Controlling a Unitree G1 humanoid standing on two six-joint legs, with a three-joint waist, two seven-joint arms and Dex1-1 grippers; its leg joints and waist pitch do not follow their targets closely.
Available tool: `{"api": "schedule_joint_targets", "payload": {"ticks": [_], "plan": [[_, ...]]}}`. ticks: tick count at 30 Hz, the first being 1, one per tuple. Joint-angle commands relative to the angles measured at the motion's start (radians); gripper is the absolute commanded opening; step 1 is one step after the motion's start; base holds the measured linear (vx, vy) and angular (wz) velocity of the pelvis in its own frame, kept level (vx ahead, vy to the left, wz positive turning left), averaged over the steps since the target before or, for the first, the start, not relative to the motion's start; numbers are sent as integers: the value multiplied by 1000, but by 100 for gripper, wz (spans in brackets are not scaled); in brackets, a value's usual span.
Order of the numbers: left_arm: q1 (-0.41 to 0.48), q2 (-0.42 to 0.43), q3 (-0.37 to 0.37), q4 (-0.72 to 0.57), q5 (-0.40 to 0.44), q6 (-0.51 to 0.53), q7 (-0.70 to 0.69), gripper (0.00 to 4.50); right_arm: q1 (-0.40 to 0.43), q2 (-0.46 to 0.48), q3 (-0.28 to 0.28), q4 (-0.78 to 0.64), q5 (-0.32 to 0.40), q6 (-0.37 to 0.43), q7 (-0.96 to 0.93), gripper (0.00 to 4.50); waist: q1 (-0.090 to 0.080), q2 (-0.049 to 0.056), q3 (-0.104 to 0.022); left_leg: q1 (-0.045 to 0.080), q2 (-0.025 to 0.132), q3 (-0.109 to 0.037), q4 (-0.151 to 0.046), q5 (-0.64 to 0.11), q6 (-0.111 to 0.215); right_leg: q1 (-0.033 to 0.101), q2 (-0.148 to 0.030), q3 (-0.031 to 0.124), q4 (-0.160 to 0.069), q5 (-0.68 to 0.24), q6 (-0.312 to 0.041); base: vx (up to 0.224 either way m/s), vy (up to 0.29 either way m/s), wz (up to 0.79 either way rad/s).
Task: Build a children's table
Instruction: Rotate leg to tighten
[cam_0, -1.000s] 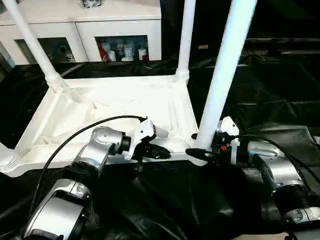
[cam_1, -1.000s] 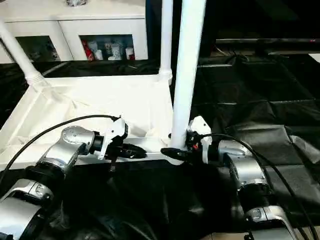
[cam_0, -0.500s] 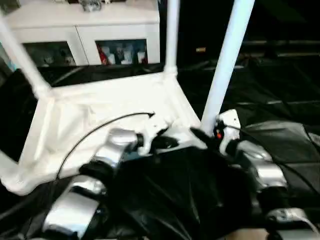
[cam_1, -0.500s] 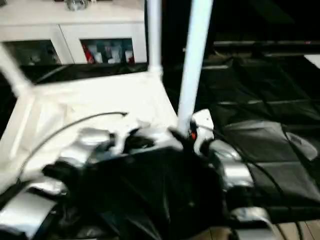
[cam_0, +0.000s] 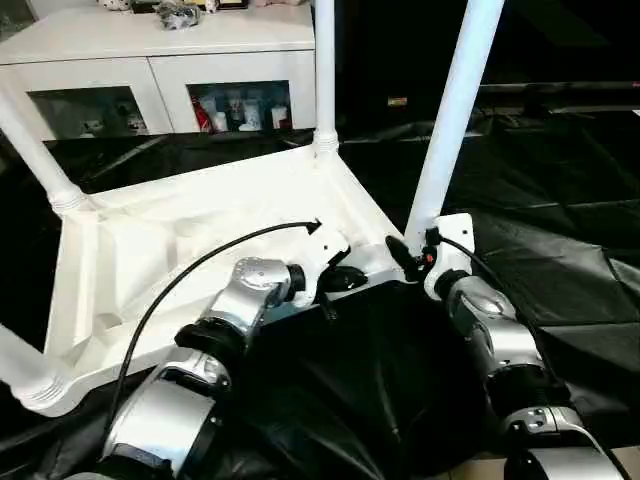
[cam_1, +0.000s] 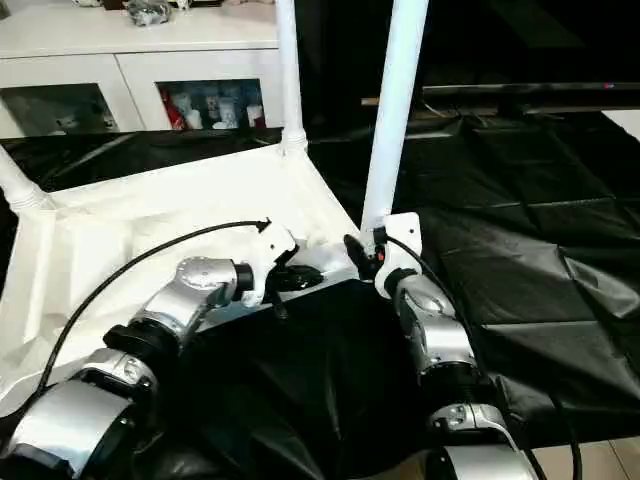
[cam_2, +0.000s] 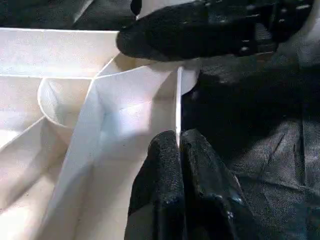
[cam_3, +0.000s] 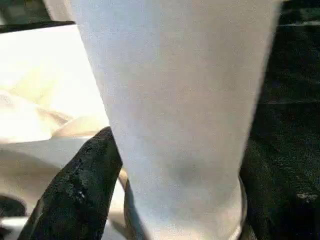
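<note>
White plastic, the table (cam_0: 200, 230) lies upside down on the black sheet (cam_0: 560, 260), its rimmed underside facing up and its legs standing in the air. You see one leg (cam_0: 452, 110) at the near right corner of the table, another leg (cam_0: 324, 70) at the far right corner, and two more at the left side, which lean outward.

Your left gripper (cam_2: 178, 145) is at the near rim of the table, close to the near right corner. Its two fingers are pressed together on the thin edge of the rim, so it pinches the table there.

Your right gripper (cam_0: 405, 258) is at the foot of the near right leg, where the leg meets the table. Its fingers (cam_3: 82, 185) stand apart around the base of this leg; one finger is just beside the leg, but I cannot tell if it presses on it.

Behind the table, at the far side, stands a white cabinet (cam_0: 160, 50) with glass doors, and small things are on its top and inside it.
</note>
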Motion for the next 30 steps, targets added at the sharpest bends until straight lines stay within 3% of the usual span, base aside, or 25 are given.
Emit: {"api": "schedule_joint_targets", "payload": {"ticks": [1, 4, 5, 6, 11, 17, 18, 20, 25, 30], "plan": [[-23, -13, 6, -16, -10, -24, -4, 0, 20, 27, 87, -7, 18, 19, 115, 365, 4, -13, -52, 15, 65, -40, -78, -327, 25, 26, -80, 47, -94, -370, -174, 0, 0, 0], [-22, -2, 2, -15, -10, -28, -17, 0, 30, -3, 102, -38, 24, 17, 188, 379, 8, -15, -52, 12, 66, -38, -75, -301, 39, 28, -79, 47, -90, -344, -184, 0, 0, 0], [-22, 3, 1, -13, -10, -30, -23, 0, 46, -42, 116, -71, 33, 21, 260, 379, 7, -17, -52, 9, 66, -39, -77, -294, 40, 30, -80, 46, -88, -343, -185, 0, 0, 0], [-20, 10, -4, -15, -7, -34, -36, 0, 68, -101, 124, -108, 45, 23, 341, 379, 13, -26, -54, 11, 66, -36, -72, -276, 51, 33, -76, 45, -88, -323, -186, 0, 0, 0], [-3, 30, -14, -45, -13, -41, -107, 0, 117, -277, 92, -172, 90, 33, 544, 379, 32, -26, -57, 7, 68, -33, -64, -219, 90, 35, -76, 45, -79, -269, -200, 0, 0, 0], [20, 47, -18, -74, -33, -48, -188, 0, 120, -357, 45, -214, 144, 96, 643, 379, 37, -29, -70, -3, 67, -32, -47, -115, 145, 39, -74, 39, -53, -88, -256, 0, 0, 0], [21, 48, -18, -75, -34, -49, -190, 0, 121, -361, 45, -218, 146, 98, 649, 379, 39, -29, -75, -8, 66, -32, -38, -68, 174, 35, -70, 38, -41, -3, -270, 0, 0, 0], [28, 56, -20, -78, -33, -51, -205, 0, 130, -385, 55, -248, 155, 108, 692, 379, 40, -27, -71, -11, 67, -31, -35, -79, 191, 33, -72, 36, -43, -9, -275, 0, 0, 0], [39, 68, -24, -88, -34, -50, -233, 0, 125, -389, 54, -269, 168, 98, 693, 379, 38, -28, -65, -6, 69, -32, -43, -154, 145, 30, -73, 37, -57, -155, -253, 0, 0, 0], [58, 78, -35, -117, -29, -45, -278, 0, 65, -325, 99, -176, 66, 32, 586, 379, 27, -23, -64, -2, 68, -32, -47, -175, 101, 25, -73, 40, -60, -191, -246, 0, 0, 0]]}}
